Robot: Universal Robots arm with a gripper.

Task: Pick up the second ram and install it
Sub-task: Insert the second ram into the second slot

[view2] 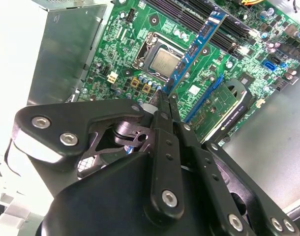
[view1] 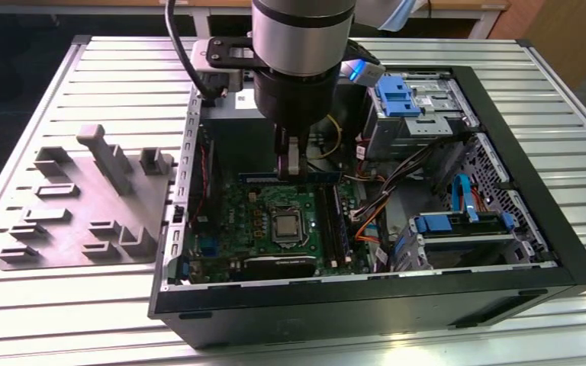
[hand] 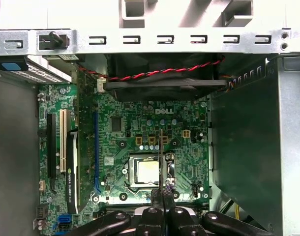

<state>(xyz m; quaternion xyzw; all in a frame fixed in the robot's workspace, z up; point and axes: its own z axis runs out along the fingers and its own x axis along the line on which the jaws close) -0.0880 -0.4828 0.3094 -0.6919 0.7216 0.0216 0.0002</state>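
**Blue-green stick held over the board, crosswise to the slots**

Your gripper [view2: 165, 102] is pinched narrow on the second ram [view2: 193, 51], which hangs above the motherboard [hand: 120, 132], near the CPU [view2: 165, 61].

Risks, as I judge them:
- The stick lies across the black slot rails [view2: 184, 14]. Pressed down like this, it would jam.
- A thin edge grip lets it tilt.

Crowding:
- The grey power supply [view1: 234, 122] sits close beside the arm.
- Orange cables [view1: 368, 229] trail near the slots.

An open black computer case [view1: 375, 301] lies on a slatted metal table [view1: 59, 305]. Its green motherboard [view1: 234, 204] carries a CPU [view1: 288, 225]. At the exterior view's left sits a grey fixture [view1: 79, 206], perhaps plastic.
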